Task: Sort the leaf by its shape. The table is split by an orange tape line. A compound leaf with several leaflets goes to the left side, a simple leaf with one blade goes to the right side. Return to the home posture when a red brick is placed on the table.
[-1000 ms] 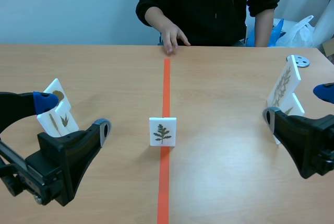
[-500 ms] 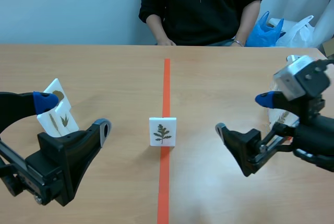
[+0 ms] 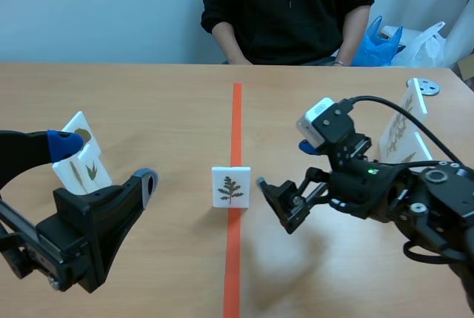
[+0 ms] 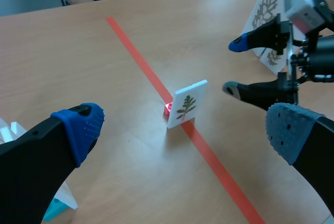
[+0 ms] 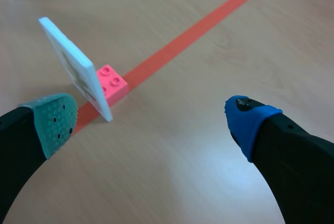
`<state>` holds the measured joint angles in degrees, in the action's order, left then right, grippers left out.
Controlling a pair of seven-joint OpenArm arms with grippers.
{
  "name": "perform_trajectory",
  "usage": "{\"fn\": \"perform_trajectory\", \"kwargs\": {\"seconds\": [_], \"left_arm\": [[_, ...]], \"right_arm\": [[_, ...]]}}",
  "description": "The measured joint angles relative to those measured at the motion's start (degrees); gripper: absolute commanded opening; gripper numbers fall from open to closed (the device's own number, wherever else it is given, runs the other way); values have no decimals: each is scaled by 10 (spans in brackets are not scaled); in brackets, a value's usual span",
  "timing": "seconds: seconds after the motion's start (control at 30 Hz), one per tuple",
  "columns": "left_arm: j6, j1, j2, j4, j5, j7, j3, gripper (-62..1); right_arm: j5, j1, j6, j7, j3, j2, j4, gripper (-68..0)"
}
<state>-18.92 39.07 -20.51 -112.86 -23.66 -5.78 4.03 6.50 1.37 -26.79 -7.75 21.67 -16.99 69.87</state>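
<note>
A small white leaf card [image 3: 231, 187] stands upright on the orange tape line [image 3: 235, 118] at mid-table, showing a dark leaf with several lobes or leaflets. It rests on a pink brick base [image 5: 110, 83]. My right gripper [image 3: 286, 168] is open just right of the card, low over the table. In the right wrist view the card [image 5: 73, 67] shows edge-on ahead of one finger of that gripper [image 5: 148, 119]. My left gripper [image 3: 107, 162] is open at the near left, well away from the card [image 4: 187, 105], which lies ahead of it [image 4: 185, 127].
Two white leaf cards [image 3: 80, 159] stand on the left side, behind my left gripper. More white leaf cards [image 3: 404, 127] stand at the right, with a metal disc [image 3: 422, 87] beyond them. A person [image 3: 289, 7] sits across the table.
My right arm has swung in from the right edge to just beside the centre card, gripper open. The person's hand has drawn back from the table. The left arm has not moved.
</note>
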Motion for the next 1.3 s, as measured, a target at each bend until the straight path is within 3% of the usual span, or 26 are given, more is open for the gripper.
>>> {"fn": "perform_trajectory", "kwargs": {"seconds": [0.3, 0.53, 0.87, 1.0, 1.17, 1.3], "left_arm": [[0, 0, 0, 0, 0, 0, 0, 14], [0, 0, 0, 0, 0, 0, 0, 14], [0, 0, 0, 0, 0, 0, 0, 14], [0, 0, 0, 0, 0, 0, 0, 14], [0, 0, 0, 0, 0, 0, 0, 14], [0, 0, 0, 0, 0, 0, 0, 14]], "right_arm": [[-46, 36, 39, -10, 84, 35, -42, -191], [-73, 54, 68, -21, 136, 56, -108, -193], [-94, 70, 80, -39, 160, 78, -142, -268], [-96, 70, 82, -39, 167, 80, -142, -372], [-96, 70, 82, -38, 167, 80, -142, -435], [-96, 70, 82, -38, 167, 80, -142, -559]]}}
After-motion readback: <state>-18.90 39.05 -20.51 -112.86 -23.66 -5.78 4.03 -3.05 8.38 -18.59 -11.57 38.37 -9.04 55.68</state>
